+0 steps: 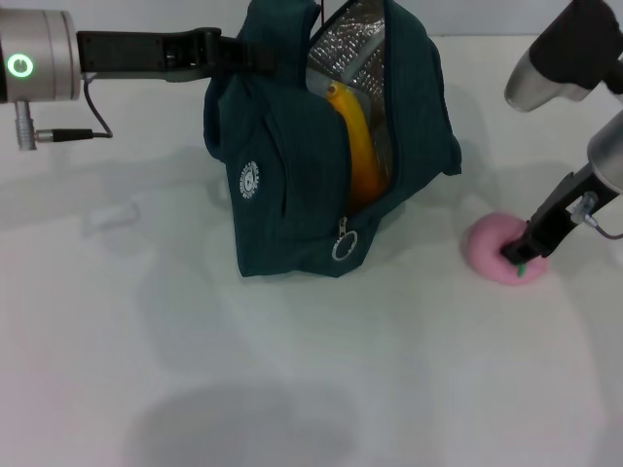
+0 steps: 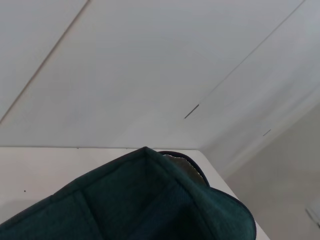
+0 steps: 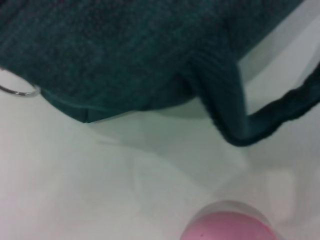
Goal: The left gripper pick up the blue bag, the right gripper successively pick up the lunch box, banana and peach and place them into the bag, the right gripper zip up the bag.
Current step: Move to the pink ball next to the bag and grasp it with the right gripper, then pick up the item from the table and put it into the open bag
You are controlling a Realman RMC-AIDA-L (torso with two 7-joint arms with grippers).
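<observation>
The blue bag stands upright on the white table, its zip open and its silver lining showing. A yellow banana sticks up inside it. My left gripper reaches in from the left and holds the bag's top edge; the bag's rim fills the lower part of the left wrist view. The pink peach lies on the table to the right of the bag. My right gripper is down on the peach's top. The right wrist view shows the bag and the peach. The lunch box is hidden.
A metal zip ring hangs at the bag's lower front. A bag strap trails on the table between bag and peach. The white table stretches toward me in front of the bag.
</observation>
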